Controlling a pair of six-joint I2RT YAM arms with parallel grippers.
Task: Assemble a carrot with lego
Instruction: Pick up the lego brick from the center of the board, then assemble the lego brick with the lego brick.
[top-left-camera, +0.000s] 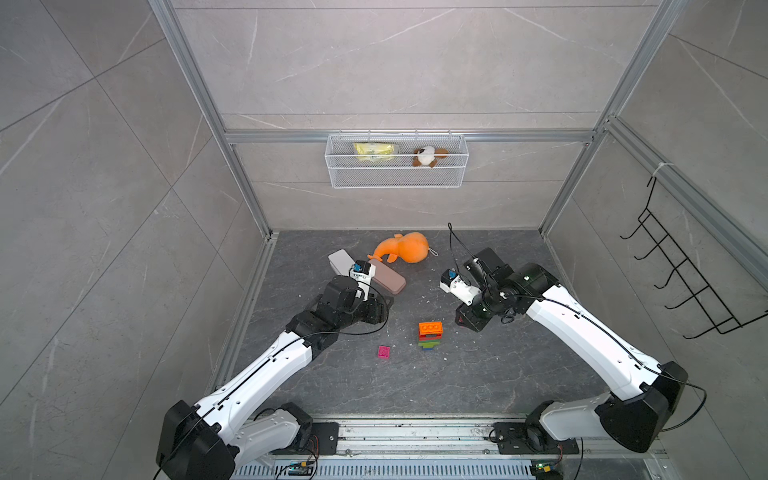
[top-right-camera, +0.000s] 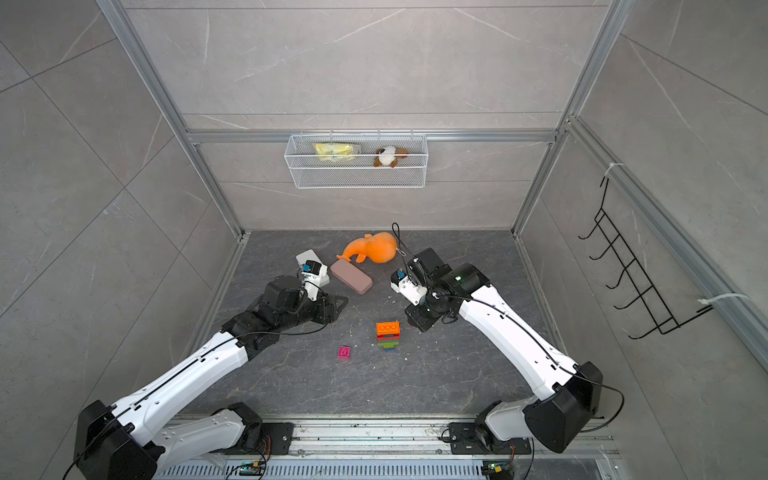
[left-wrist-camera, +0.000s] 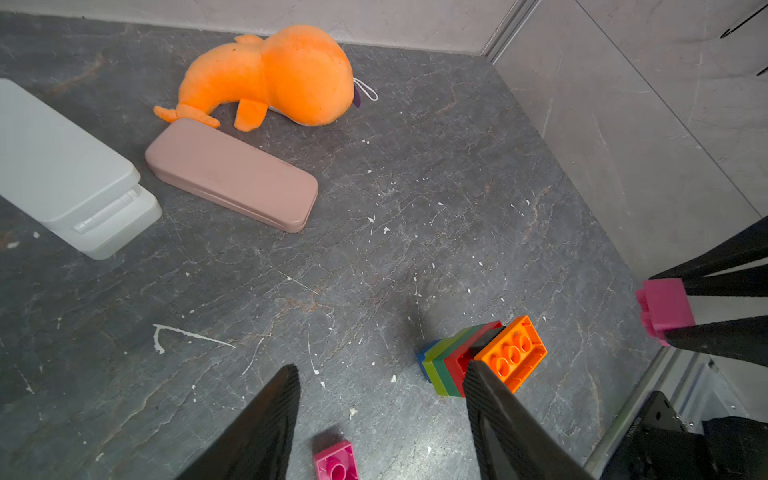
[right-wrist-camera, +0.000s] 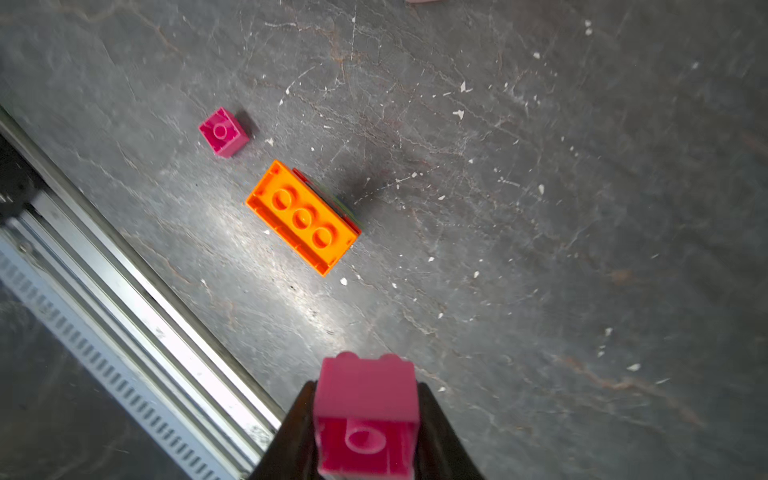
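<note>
Though obscure overhead, clamped pink brick

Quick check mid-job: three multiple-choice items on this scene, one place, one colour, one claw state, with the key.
1. Where is the loose pink brick? A) on the table, apart from the stack B) atop the stack C) in the wire basket
2. Which colour tops the stack? A) blue B) orange C) black
3. The right claw is: A) open, empty B) shut on a second pink brick C) shut on the stack
Key: 1 A, it lies alone there; 2 B, the orange brick sits uppermost; 3 B, that brick sits pinched in it.
</note>
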